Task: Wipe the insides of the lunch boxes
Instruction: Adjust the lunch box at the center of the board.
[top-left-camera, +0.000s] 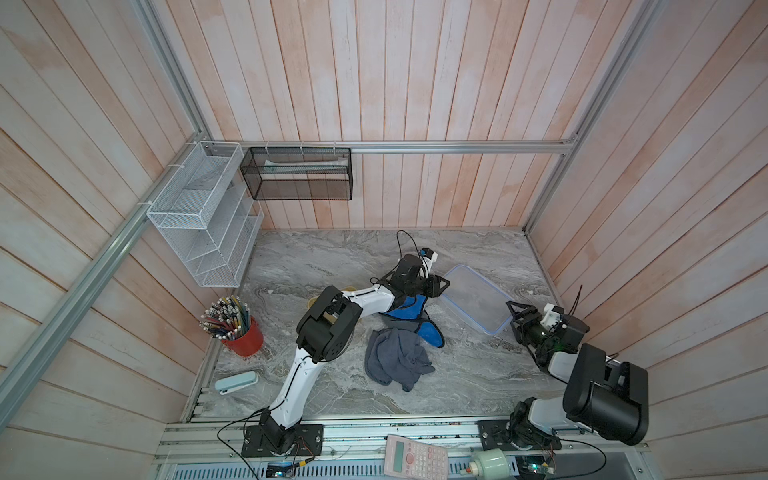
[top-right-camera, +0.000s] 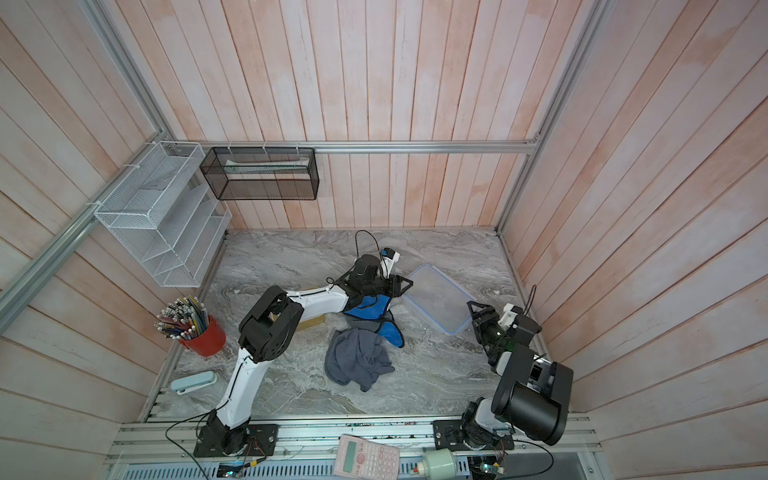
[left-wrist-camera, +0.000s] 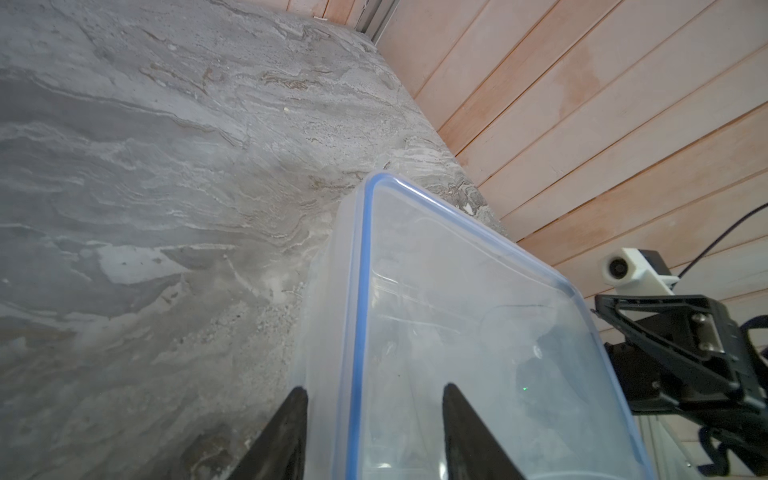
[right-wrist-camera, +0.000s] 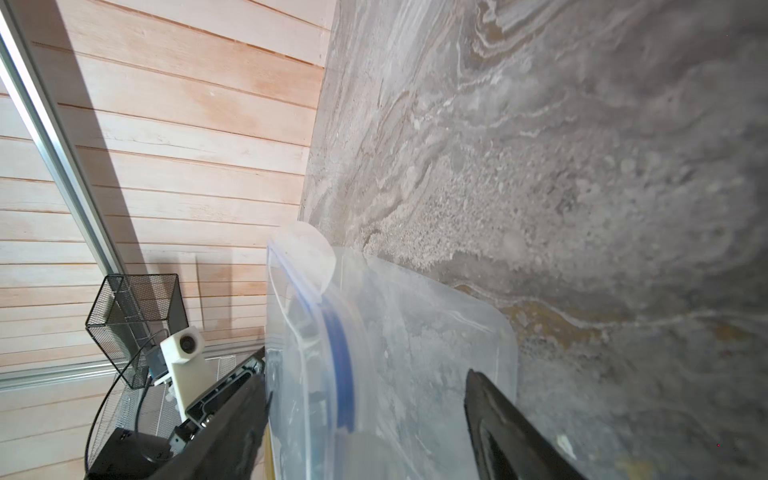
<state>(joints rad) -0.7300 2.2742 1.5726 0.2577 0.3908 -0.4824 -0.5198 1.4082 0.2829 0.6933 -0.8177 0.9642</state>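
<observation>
Overhead stereo pair, wrist views near box (left-wrist-camera: 457, 311)

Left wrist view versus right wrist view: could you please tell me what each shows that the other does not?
Only the left wrist view shows the right arm's wrist camera. Only the right wrist view shows the black mesh basket and the left arm's wrist camera. Both show the clear lunch box, blue-rimmed, and the marble table.

Straddling the blue-rimmed edge of the clear lunch box (left-wrist-camera: 322, 316) with the left gripper (left-wrist-camera: 374, 388), holding the jaws apart. Hanging one black tip over the grey marble tabletop (left-wrist-camera: 166, 187) and the other over the clear lid (left-wrist-camera: 478, 291). Showing the right gripper (left-wrist-camera: 665, 345) and its white camera (left-wrist-camera: 627, 268) just beside the box's far edge, before the plank wall (left-wrist-camera: 602, 124).
</observation>
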